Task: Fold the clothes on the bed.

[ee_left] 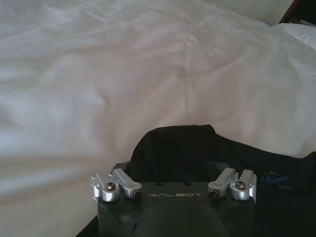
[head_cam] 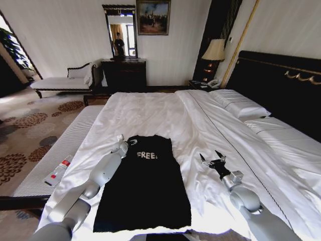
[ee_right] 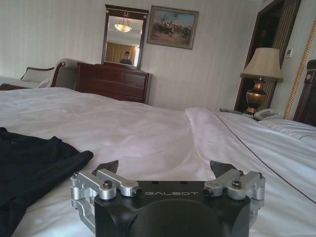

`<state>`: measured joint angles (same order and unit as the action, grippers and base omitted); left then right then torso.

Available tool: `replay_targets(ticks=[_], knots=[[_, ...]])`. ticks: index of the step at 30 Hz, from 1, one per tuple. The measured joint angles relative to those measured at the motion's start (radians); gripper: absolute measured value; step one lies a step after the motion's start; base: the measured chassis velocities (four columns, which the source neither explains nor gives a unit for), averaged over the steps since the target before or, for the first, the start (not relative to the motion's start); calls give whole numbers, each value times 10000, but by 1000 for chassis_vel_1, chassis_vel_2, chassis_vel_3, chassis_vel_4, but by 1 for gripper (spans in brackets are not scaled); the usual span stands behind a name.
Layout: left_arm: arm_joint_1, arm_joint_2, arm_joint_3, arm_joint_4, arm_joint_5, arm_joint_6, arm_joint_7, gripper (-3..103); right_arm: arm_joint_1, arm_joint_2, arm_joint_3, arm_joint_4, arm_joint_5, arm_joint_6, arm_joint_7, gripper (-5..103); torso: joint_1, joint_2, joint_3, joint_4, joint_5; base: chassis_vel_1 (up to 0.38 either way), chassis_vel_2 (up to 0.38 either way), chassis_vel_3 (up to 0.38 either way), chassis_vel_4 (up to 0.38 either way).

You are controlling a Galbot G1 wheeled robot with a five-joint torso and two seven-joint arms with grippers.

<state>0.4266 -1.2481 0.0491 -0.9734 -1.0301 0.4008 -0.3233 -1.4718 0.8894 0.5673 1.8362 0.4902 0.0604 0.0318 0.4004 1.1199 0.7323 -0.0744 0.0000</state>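
1. Garment position: the black T-shirt (head_cam: 143, 188) lies flat on the white bed (head_cam: 165, 113), collar end toward the dresser, white "FREE!" lettering facing up. It appears spread out and unfolded; this is a judgement from its outline.

2. Left end effector (head_cam: 120, 145): it sits at the T-shirt's collar-end corner, on the side away from the headboard's pillows (head_cam: 239, 104). The left wrist view shows black cloth (ee_left: 177, 148) bunched directly ahead of the finger mounts. The fingers are wide apart and not gripping cloth.

3. Right end effector (head_cam: 212, 159): it hovers above bare sheet beside the T-shirt's opposite long edge, clear of the cloth. The jaws stand wide apart and hold nothing; the right wrist view shows both fingertips (ee_right: 107, 167) spread, with the shirt edge (ee_right: 44, 155) off to one side.

4. Step in hand, as judged: take the two collar-end corners for a lengthwise fold.

5. To do this well, bring the right end effector to the corner level with the left one, so both grips mirror each other.

6. Pinch only the shirt layers. The sheet beneath is loose and wrinkled and could be caught with the cloth.

7. Lift both corners evenly and keep the edge taut between them, so the cloth does not sag.

8. Carry the collar edge toward the hem (head_cam: 143, 226) and lay it square.
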Motion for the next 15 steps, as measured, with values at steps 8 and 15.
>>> replay_targets(ticks=[8, 15], knots=[[-102, -13, 5, 198, 193, -130, 123, 53, -32, 19, 27, 29, -13, 1, 1, 100, 0, 0, 0, 1, -1, 0, 0, 0, 0], [-60, -41, -15, 273, 326, -169, 123, 31, -29, -6, 27, 64, 6, 1, 17, 100, 0, 0, 0, 1, -1, 0, 0, 0, 0]])
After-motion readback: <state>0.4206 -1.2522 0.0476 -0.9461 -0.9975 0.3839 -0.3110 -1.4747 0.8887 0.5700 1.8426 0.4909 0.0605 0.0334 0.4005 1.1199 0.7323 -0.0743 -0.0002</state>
